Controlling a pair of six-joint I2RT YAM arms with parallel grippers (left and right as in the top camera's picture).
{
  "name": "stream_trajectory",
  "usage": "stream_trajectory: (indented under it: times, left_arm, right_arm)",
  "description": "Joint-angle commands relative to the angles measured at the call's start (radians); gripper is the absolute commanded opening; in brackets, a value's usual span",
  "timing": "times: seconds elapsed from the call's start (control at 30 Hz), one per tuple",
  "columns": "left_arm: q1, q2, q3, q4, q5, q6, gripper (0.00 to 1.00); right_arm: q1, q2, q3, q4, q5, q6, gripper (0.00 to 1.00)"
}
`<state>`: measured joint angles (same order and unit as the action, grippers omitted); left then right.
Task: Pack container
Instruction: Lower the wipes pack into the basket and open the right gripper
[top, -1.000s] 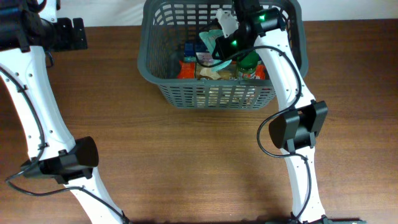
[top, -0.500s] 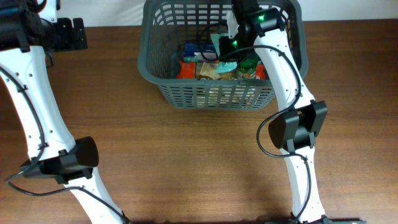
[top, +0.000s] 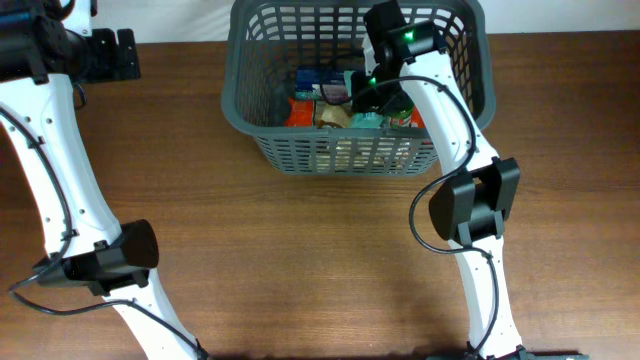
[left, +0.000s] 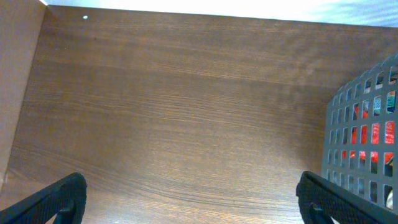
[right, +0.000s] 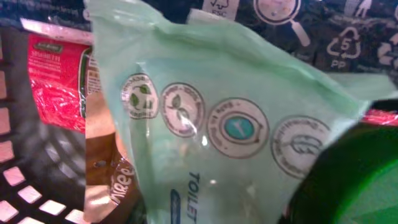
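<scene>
The container (top: 340, 155), a large dark grey lattice basket, stands at the table's far middle; its corner also shows in the left wrist view (left: 367, 143). My right gripper (top: 366, 92) is down inside it, opening around a pale green packet (right: 211, 124) printed "TOILET", which rests among the packed goods (top: 364, 120). The packet hides the fingers in the right wrist view. My left gripper (left: 193, 208) is open and empty over bare wood, left of the basket, and sits at the far left in the overhead view (top: 122, 55).
Inside the basket lie a red packet (right: 56, 81), a brown snack packet (right: 106, 168), a dark printed packet (right: 311, 31) and a dark green round object (right: 354, 180). The table's far edge meets a white wall (left: 186, 5).
My right gripper has moved a little deeper into the basket with the pale green packet. The left arm has not moved.
</scene>
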<state>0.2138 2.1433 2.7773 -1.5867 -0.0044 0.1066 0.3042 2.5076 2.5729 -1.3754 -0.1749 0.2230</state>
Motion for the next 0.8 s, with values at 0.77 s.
stream_trajectory:
  times: [0.77]
  left_arm:
    - [0.005, 0.001, -0.003, -0.001, 0.0, -0.016, 0.99]
  right_arm:
    - [0.009, -0.262, 0.204, -0.014, 0.056, -0.208, 0.56]
